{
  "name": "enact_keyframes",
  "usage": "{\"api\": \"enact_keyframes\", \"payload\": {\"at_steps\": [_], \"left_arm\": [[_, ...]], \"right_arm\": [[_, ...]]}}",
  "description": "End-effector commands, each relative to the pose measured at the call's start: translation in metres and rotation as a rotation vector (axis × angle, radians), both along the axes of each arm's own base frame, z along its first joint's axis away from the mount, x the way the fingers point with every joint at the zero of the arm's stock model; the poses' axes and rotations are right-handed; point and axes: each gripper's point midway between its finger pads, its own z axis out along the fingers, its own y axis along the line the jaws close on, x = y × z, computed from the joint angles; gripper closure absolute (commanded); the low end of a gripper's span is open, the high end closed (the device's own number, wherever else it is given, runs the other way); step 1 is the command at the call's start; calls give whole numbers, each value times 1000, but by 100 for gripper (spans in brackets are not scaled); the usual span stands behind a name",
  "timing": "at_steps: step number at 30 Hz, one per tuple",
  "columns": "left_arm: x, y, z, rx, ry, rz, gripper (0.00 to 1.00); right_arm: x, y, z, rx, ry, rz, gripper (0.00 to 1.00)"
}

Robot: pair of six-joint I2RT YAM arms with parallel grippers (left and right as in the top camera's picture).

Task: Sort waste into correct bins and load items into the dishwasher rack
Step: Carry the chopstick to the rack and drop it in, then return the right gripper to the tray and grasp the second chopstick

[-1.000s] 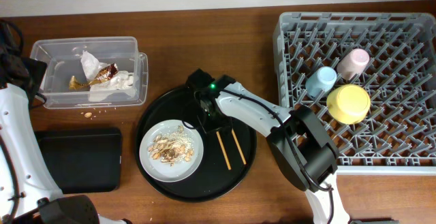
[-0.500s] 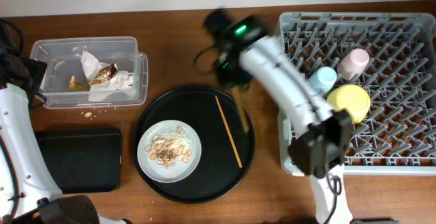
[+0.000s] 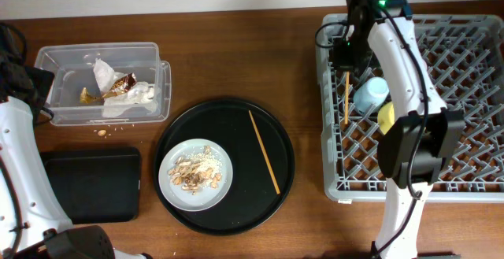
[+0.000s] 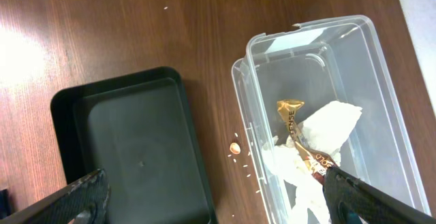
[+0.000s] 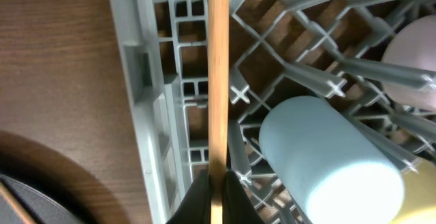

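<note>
My right gripper (image 3: 347, 64) (image 5: 218, 198) is shut on one wooden chopstick (image 3: 346, 98) (image 5: 218, 74) and holds it over the left side of the grey dishwasher rack (image 3: 472, 176) (image 5: 146, 108), beside the blue cup (image 3: 370, 94) (image 5: 334, 163). The yellow bowl (image 3: 387, 117) and pink cup (image 5: 412, 64) sit in the rack, partly hidden by my arm. A second chopstick (image 3: 264, 151) lies on the round black tray. The grey plate (image 3: 197, 174) holds food scraps (image 3: 195, 170). The clear tub (image 3: 63, 58) (image 4: 361, 81) holds white paper (image 4: 327, 125) and a brown-gold wrapper (image 3: 118, 84) (image 4: 294, 118). My left gripper (image 4: 211, 197) is open above the shallow black tray (image 3: 90, 184) (image 4: 136, 142).
The large round black tray (image 3: 228, 121) lies mid-table. A few crumbs (image 3: 101, 131) (image 4: 234, 148) lie on the wood between tub and shallow tray. The left arm (image 3: 20, 157) runs along the table's left edge.
My right gripper lifted one chopstick off the round tray, swung up and right, and now holds it over the rack's left side. The plate shifted slightly left. The left arm stayed still.
</note>
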Motion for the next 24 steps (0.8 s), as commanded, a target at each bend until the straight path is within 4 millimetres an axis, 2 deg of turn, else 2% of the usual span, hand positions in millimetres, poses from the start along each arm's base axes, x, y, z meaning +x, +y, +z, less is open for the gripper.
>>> {"api": "enact_keyframes", "payload": {"at_steps": [1, 4, 5, 6, 7, 10, 13, 15, 17, 18, 20, 21, 24], "left_arm": [[0, 2, -1, 3, 2, 11, 1], [0, 2, -1, 3, 2, 11, 1], [0, 2, -1, 3, 2, 11, 1], [0, 2, -1, 3, 2, 11, 1], [0, 2, -1, 3, 2, 11, 1], [0, 2, -1, 3, 2, 11, 1], [0, 2, -1, 3, 2, 11, 1], [0, 2, -1, 3, 2, 11, 1], [0, 2, -1, 3, 2, 11, 1], [0, 2, -1, 3, 2, 11, 1], [0, 2, -1, 3, 2, 11, 1], [0, 2, -1, 3, 2, 11, 1], [0, 2, -1, 3, 2, 11, 1]], "right_arm": [[-3, 11, -9, 41, 20, 101, 91], [-4, 17, -9, 73, 21, 136, 81], [-4, 17, -9, 72, 22, 136, 73], [-5, 17, -9, 77, 26, 135, 59], [-8, 20, -9, 91, 35, 137, 50], [-20, 37, -2, 179, 66, 148, 47], [-34, 67, 32, 219, 23, 165, 47], [-49, 96, 54, 221, -3, 238, 47], [-63, 126, 58, 217, 5, 313, 47], [-73, 143, 50, 170, 27, 325, 47], [-88, 164, 30, 78, 53, 337, 48], [-98, 181, 10, 32, 62, 352, 53], [-117, 203, -32, -7, 77, 391, 64]]}}
